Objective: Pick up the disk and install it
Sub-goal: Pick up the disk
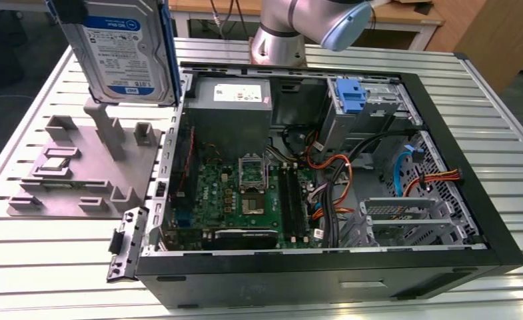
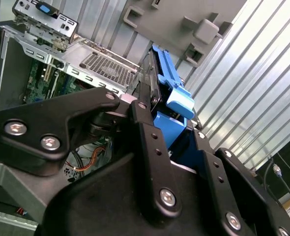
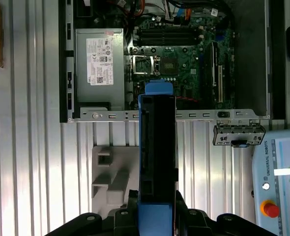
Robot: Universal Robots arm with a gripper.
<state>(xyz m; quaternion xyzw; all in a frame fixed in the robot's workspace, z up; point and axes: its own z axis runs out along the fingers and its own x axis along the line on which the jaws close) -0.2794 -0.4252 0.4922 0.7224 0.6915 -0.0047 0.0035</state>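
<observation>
The disk, a silver drive with a white-and-blue label in a blue carrier, hangs upright in the air at the exterior view's upper left. It is above the grey holder and just outside the open computer case. In both wrist views my gripper is shut on the disk. Its black fingers press on either side of the blue frame. Seen edge-on, the disk points toward the case wall.
Inside the case are a grey power supply, the motherboard, cables, and a drive bay with a blue bracket. The arm's base stands behind the case. A metal panel hangs on the case wall. A pendant lies on the slatted table.
</observation>
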